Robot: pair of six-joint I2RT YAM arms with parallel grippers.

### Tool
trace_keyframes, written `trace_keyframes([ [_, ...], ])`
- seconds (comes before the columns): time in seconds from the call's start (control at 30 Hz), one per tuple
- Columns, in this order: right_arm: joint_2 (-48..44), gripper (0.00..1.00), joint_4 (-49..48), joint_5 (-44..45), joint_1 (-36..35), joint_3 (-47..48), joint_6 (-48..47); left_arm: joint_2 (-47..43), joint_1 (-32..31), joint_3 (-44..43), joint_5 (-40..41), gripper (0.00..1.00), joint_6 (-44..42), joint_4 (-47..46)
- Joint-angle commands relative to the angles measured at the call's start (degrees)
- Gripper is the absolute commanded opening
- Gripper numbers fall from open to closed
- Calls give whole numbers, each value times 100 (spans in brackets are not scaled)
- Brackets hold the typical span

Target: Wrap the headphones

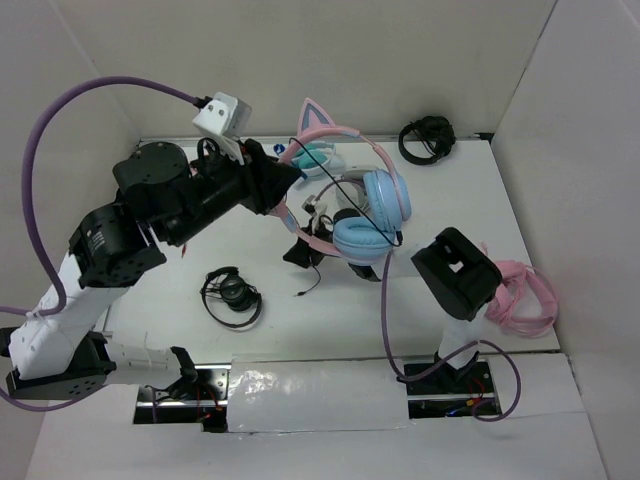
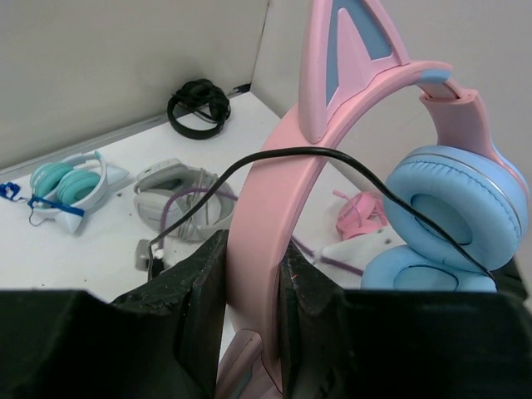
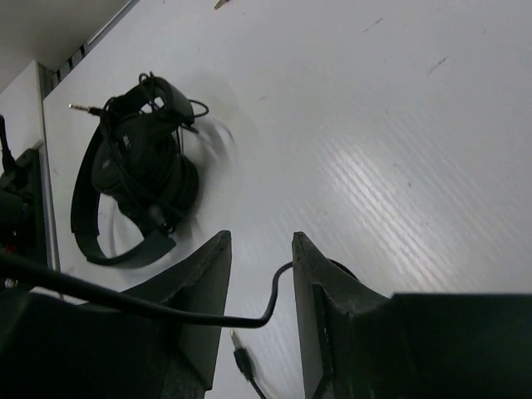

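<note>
1. Left end effector [image 2: 252,249] is clenched on the pink headband of the cat-ear headphones [image 2: 258,191]. The band stands upright between the two fingers, gripped below a cat ear.
2. Headphones [image 1: 385,195] sit over the middle of the table [image 1: 350,320], toward the far side. The light blue ear cups are on the right of the left end effector [image 1: 285,185], one stacked nearer than the other. The cups are clear of the table.
3. Thin black cable [image 2: 332,158] arcs over the headband and runs down across the upper blue cup.
4. Right end effector [image 3: 260,241] is released, fingers apart with a clear gap. The cable [image 3: 166,312] crosses loosely in front of one finger and runs on behind the other, not pinched. Its jack plug [image 3: 243,359] hangs just below.
5. Overhead, the right end effector [image 1: 300,250] is just near-left of the blue cups.
6. Other items:
   - black headphones [image 1: 232,297] near-left
   - second black headphones [image 1: 427,138] far-right by the wall
   - teal-and-white headphones [image 1: 315,155] at the far side
   - all-pink headphones [image 1: 525,295] at the right edge
</note>
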State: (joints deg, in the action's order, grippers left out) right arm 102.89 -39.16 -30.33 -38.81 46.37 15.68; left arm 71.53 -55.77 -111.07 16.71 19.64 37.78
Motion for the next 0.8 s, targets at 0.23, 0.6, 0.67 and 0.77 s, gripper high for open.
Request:
trace_keyframes([
  [0.23,951,44,-206,695,-329,1155,137,2,-31,-785,-194,0,93,-297],
  [0.6,1531,52,997,1784,-944,2296,-101,63,-31,-1128,-335,0,84,-192],
  [0.67,1576,52,1226,1890,-988,2403,-144,11,-31,-1075,-396,0,67,-262],
  [0.77,1681,52,1410,2301,-1120,2569,-118,19,-31,-1171,-519,0,49,-262],
])
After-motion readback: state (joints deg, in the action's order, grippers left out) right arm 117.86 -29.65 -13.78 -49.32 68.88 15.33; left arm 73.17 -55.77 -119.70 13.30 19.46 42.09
